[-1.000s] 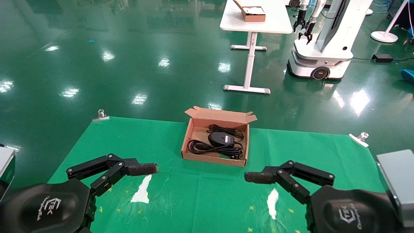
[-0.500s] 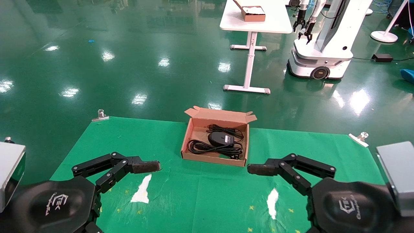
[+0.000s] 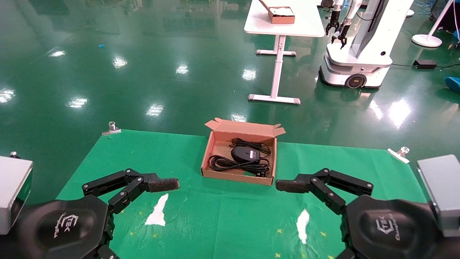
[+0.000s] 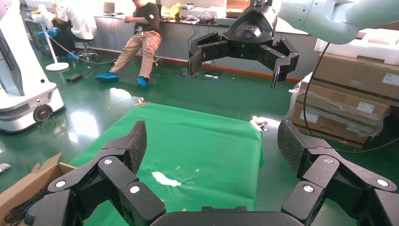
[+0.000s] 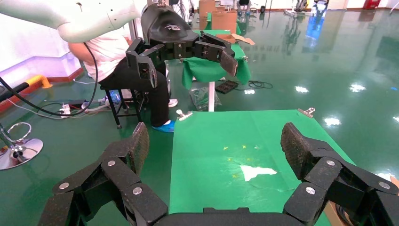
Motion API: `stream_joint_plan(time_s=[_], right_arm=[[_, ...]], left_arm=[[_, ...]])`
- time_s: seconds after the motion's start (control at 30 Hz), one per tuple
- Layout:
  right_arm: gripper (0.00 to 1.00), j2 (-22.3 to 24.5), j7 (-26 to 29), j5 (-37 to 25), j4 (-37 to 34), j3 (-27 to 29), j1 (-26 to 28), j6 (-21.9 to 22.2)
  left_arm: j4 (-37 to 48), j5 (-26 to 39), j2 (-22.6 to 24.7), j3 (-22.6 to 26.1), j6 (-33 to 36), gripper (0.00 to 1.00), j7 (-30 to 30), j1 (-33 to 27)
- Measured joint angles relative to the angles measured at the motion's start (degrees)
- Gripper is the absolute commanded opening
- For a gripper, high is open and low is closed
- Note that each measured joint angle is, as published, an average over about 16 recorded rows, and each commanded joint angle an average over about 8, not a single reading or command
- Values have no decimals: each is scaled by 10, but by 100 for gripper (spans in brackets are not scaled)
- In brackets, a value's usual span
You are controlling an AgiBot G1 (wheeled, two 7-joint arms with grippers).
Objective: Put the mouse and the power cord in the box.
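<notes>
- Head view, nearest first: left claw (image 3: 163, 184) and right claw (image 3: 291, 186) both hover over the green bench (image 3: 230, 223), short of the box (image 3: 238, 174) on its near side, left one off its near-left corner, right one off its near-right corner.
- Wrist views show both claws spread wide, nothing between the fingers.
- Change over the last second: both claws have stayed all but still, no contact with anything.
- Box sits at the far middle of the bench, flap lid standing open on its far edge.
- Mouse (image 3: 245, 154) lies inside the box, roughly centre, label up, its thin cable bundled on the far side of it.
- Power cord (image 3: 230, 164) is coiled inside the box too, on the near side of the mouse, plug toward the box's near-right corner.
- Contents haven't shifted over that second.
- Read: both items are in, so placing looks done; arms look like they're parked, or lined up on the lid, can't tell which.
- Beyond the box: white table (image 3: 284, 21) and another robot (image 3: 359, 43) on the floor, not relevant.
</notes>
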Motion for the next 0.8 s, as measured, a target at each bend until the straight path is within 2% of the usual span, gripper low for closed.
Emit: stream_joint_plan(time_s=[0.8], right_arm=[[100, -1, -1, -1, -2, -1, 2, 1]], left_arm=[[1, 1, 1, 1, -1, 100, 0, -1]])
